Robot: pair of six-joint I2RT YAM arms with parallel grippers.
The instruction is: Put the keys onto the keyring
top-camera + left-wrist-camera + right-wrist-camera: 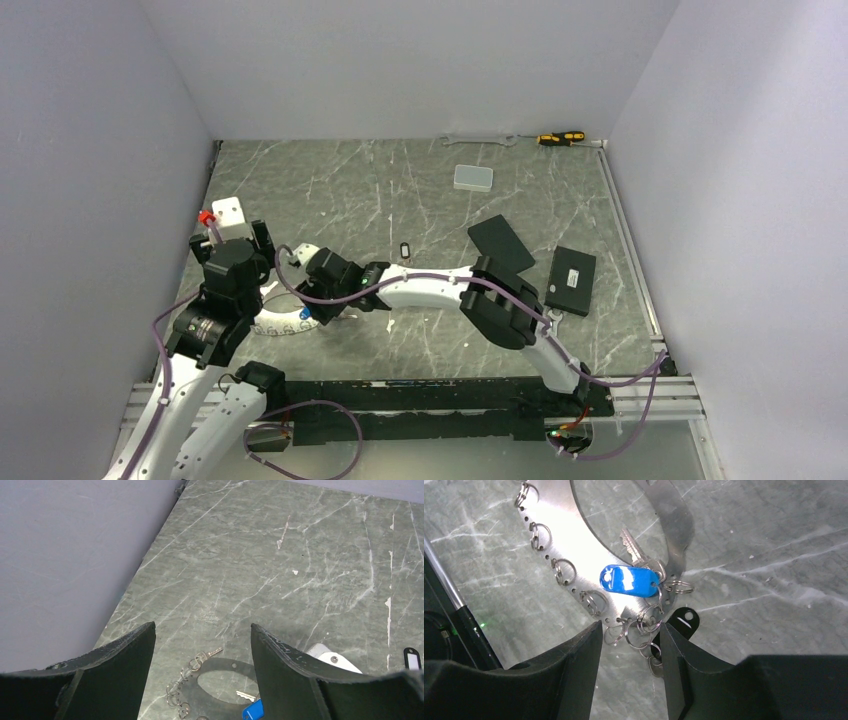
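Observation:
The keyring is a flat silvery oval plate with a row of holes carrying several small split rings. It also shows in the top view and, in shadow, in the left wrist view. A key with a blue tag lies across its rim. A black tag and a key hang from linked rings beside my right finger. My right gripper is open over those rings, holding nothing. My left gripper is open and empty above the ring's far edge. A black-framed tag lies apart on the table.
A white mount with a red part sits on my left arm. A spanner, a screwdriver, a clear box and two black cards lie at the back and right. Purple cables loop near both arms.

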